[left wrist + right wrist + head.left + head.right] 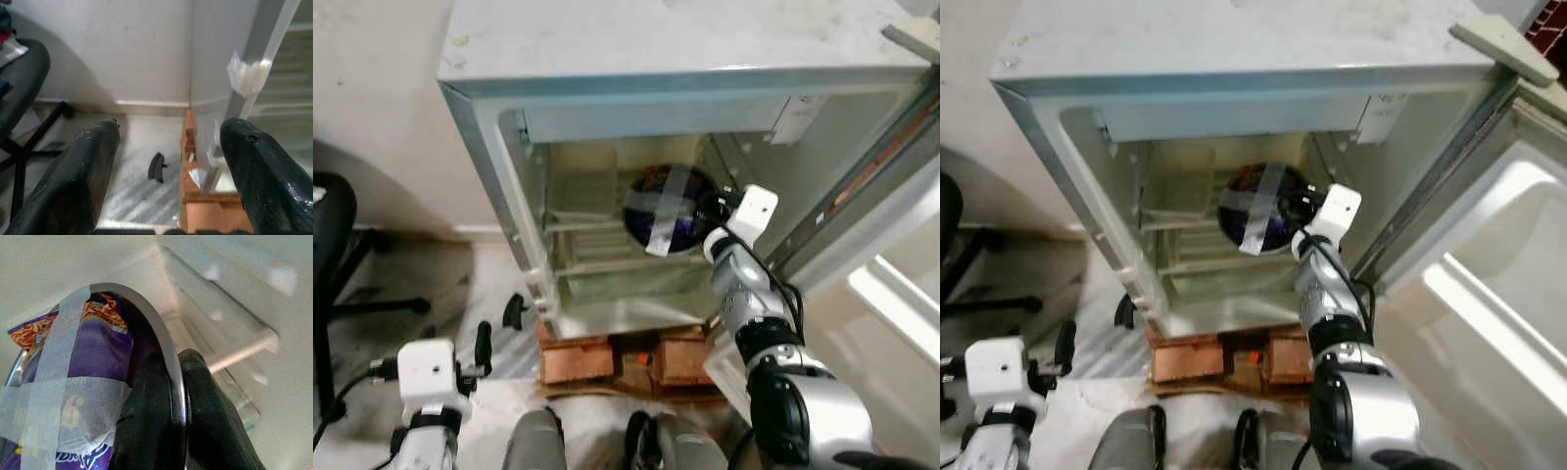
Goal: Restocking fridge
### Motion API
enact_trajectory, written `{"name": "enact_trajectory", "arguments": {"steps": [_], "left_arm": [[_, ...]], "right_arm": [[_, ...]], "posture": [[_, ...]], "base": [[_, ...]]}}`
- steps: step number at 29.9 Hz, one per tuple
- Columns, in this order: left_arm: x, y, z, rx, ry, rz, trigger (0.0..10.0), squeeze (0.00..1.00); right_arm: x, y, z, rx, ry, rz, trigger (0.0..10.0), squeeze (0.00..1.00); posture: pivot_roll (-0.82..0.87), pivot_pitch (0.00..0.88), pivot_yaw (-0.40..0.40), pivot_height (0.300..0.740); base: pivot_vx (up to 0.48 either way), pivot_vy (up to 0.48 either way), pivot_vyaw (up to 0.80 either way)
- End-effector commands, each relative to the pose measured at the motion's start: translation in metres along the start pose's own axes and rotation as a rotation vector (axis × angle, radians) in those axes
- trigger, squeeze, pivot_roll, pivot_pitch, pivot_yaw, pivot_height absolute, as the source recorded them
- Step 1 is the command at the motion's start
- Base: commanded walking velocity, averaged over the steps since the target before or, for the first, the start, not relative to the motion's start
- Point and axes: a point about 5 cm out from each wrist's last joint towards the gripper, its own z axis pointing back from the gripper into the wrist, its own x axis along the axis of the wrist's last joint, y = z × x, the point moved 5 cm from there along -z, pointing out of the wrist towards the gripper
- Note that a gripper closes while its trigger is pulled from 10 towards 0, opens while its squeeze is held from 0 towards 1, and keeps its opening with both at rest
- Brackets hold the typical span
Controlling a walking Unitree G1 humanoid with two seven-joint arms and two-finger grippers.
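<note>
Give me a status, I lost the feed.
Right gripper pinching bowl rim inside open fridge. Bowl taped over purple packet, above shelf. Left gripper open, outside fridge. Nothing blocking.

My right arm is stretched forward and up, its silver forearm rising from the black elbow joint to the white wrist block. The right claw is clamped, its two black fingers pinching a thin dark rim between them. My left arm is held low at my side, bent at the elbow; the left claw points ahead with its fingers spread apart, gripping nothing.
</note>
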Motion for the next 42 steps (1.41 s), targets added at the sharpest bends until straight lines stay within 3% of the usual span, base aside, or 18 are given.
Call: {"name": "enact_trajectory", "arguments": {"steps": [1, 5, 7, 12, 16, 18, 20, 24, 28, 29, 33, 42], "left_arm": [[0.002, 0.002, 0.003, 0.011, 0.002, -0.007, 10.0, 0.00], [0.009, 0.006, 0.007, 0.043, -0.008, -0.011, 10.0, 0.00], [0.009, 0.006, 0.010, 0.049, -0.005, -0.007, 10.0, 0.00], [0.011, 0.002, 0.019, 0.059, 0.007, -0.001, 10.0, 0.00], [0.012, 0.004, 0.023, 0.072, 0.012, 0.003, 10.0, 0.00], [0.013, 0.003, 0.027, 0.077, 0.017, 0.007, 10.0, 0.00], [0.013, 0.002, 0.027, 0.077, 0.018, 0.008, 10.0, 0.00], [0.013, 0.001, 0.031, 0.088, 0.029, 0.012, 10.0, 0.00], [0.013, 0.000, 0.032, 0.092, 0.032, 0.013, 10.0, 0.00], [0.012, 0.000, 0.032, 0.095, 0.034, 0.015, 10.0, 0.00], [0.013, -0.001, 0.030, 0.099, 0.035, 0.021, 10.0, 0.00], [0.014, -0.002, 0.024, 0.102, 0.026, 0.029, 10.0, 0.00]], "right_arm": [[0.006, -0.009, -0.002, -0.042, -0.017, -0.037, 10.0, 0.00], [0.005, -0.007, -0.005, -0.076, -0.001, -0.118, 10.0, 0.00], [0.003, -0.004, -0.006, -0.097, 0.017, -0.201, 10.0, 0.00], [0.004, 0.012, -0.010, -0.123, 0.046, -0.357, 10.0, 0.00], [0.007, 0.024, -0.012, -0.120, 0.055, -0.412, 10.0, 0.00], [0.010, 0.052, -0.013, -0.083, 0.068, -0.467, 10.0, 0.00], [0.011, 0.057, -0.013, -0.076, 0.071, -0.479, 10.0, 0.00], [0.014, 0.087, -0.011, -0.029, 0.094, -0.562, 10.0, 0.00], [0.015, 0.095, -0.011, -0.017, 0.099, -0.596, 10.0, 0.00], [0.020, 0.104, -0.011, 0.016, 0.094, -0.657, 10.0, 0.96], [0.031, 0.114, -0.012, 0.065, 0.072, -0.735, 10.0, 1.00], [0.042, 0.113, -0.015, 0.105, 0.058, -0.862, 10.0, 1.00]], "posture": [[0.31, 0.263, -0.089, 0.740], [0.32, 0.300, -0.103, 0.740], [0.32, 0.310, -0.110, 0.740], [0.35, 0.348, -0.131, 0.740], [0.36, 0.356, -0.138, 0.740], [0.37, 0.374, -0.152, 0.740], [0.37, 0.376, -0.153, 0.740], [0.38, 0.386, -0.165, 0.740], [0.39, 0.387, -0.168, 0.740], [0.39, 0.385, -0.174, 0.740], [0.38, 0.382, -0.179, 0.740], [0.37, 0.366, -0.185, 0.740]], "base": [[0.000, 0.000, 0.00], [0.000, 0.000, 0.00], [0.000, 0.000, 0.00], [0.000, 0.000, 0.00], [0.000, 0.000, 0.00], [0.000, 0.000, 0.00], [0.000, 0.000, 0.00], [0.000, 0.000, 0.00], [0.000, 0.000, 0.00], [0.000, 0.000, 0.00], [0.000, 0.000, 0.00], [0.000, 0.000, 0.00]]}}
